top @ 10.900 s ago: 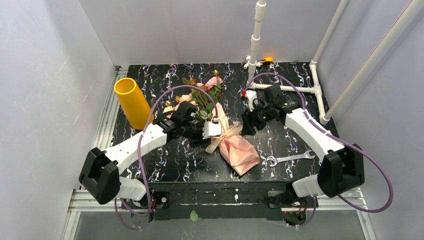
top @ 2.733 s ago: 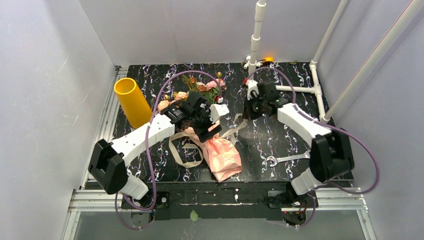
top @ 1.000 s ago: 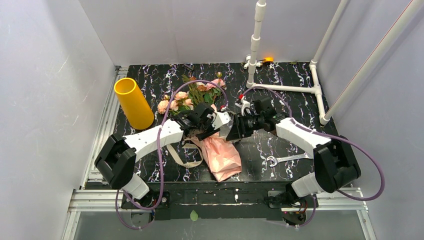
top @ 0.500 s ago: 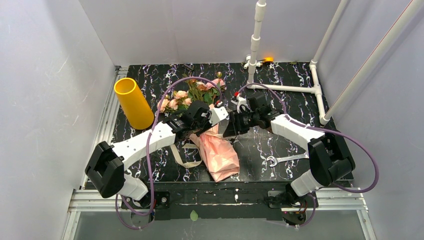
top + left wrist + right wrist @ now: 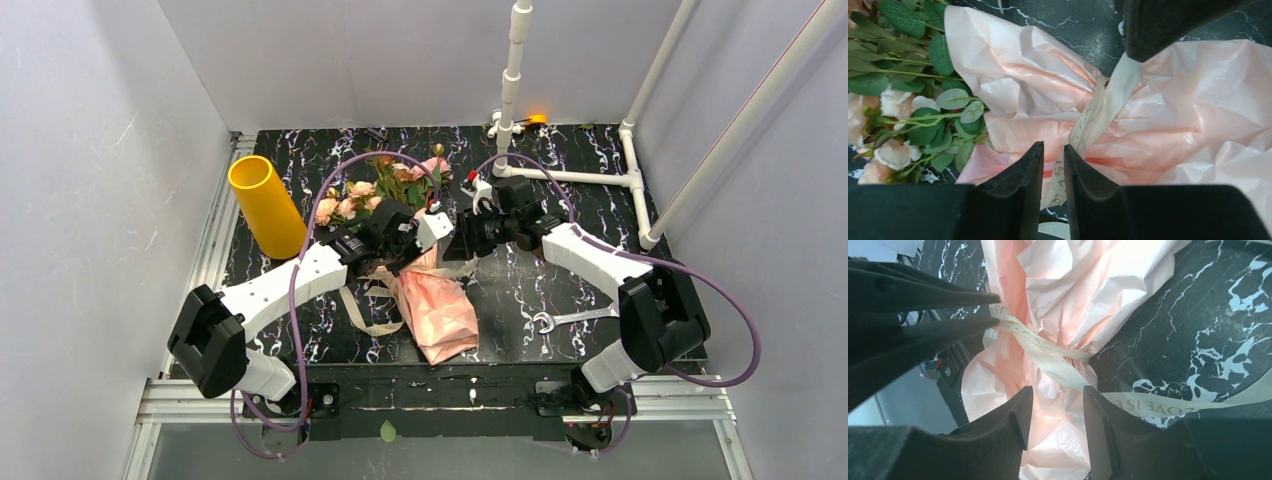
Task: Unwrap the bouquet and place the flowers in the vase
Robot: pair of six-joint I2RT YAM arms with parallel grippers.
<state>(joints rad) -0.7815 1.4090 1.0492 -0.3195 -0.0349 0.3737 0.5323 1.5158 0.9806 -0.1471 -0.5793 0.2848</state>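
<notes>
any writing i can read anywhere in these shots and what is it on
"LOVE IS": printed along the beige ribbon of the bouquet, right wrist view; what follows is hidden behind the gripper finger.
More letters on the same ribbon in the left wrist view: too small and creased to read.
No other readable text in the three views.

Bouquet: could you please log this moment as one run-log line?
left gripper: slightly open at ribbon | right gripper: open above pink paper | flowers: wrapped, not in vase
</notes>
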